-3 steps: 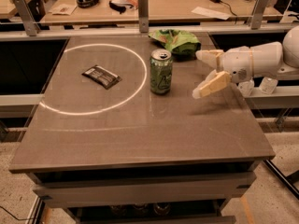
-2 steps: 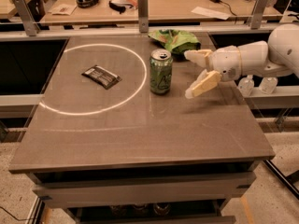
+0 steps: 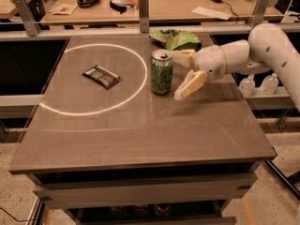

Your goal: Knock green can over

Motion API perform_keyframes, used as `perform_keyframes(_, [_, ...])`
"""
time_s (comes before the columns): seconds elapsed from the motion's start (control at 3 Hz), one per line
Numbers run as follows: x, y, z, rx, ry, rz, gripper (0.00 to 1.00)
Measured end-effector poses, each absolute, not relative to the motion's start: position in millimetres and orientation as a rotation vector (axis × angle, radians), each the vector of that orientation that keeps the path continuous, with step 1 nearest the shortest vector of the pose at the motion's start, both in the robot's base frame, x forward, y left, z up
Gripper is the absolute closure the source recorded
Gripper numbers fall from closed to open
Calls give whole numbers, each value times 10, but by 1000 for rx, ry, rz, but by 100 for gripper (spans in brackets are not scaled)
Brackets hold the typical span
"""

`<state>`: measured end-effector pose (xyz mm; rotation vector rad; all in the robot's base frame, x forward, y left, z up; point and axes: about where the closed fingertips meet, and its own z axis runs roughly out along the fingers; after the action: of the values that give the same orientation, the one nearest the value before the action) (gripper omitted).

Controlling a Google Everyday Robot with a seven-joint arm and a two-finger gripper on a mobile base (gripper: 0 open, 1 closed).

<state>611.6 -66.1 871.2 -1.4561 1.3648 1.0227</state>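
The green can (image 3: 161, 72) stands upright on the brown table (image 3: 140, 130), just right of the white circle's edge. It is light green with darker swirls and a silver top. My gripper (image 3: 178, 75) comes in from the right on a white arm, right beside the can. Its two cream fingers are spread apart: the upper one (image 3: 183, 56) points at the can's top, the lower one (image 3: 190, 85) reaches down toward the table by the can's right side. It holds nothing.
A crumpled green snack bag (image 3: 176, 39) lies behind the can. A dark flat packet (image 3: 101, 76) lies inside the white circle (image 3: 56, 109). A rail with metal posts (image 3: 143, 6) runs along the far edge. Two bottles (image 3: 258, 84) stand below at right.
The gripper has moved left toward the can, closing most of the gap. The can stands upright and has not moved.
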Motion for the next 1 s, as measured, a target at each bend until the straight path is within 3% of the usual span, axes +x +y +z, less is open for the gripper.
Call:
perform_keyframes(0.33, [6144, -460, 8721, -1444, 1331, 1095, 3])
perform_keyframes(1.0, [6192, -348, 8752, -1442, 1331, 1131, 49])
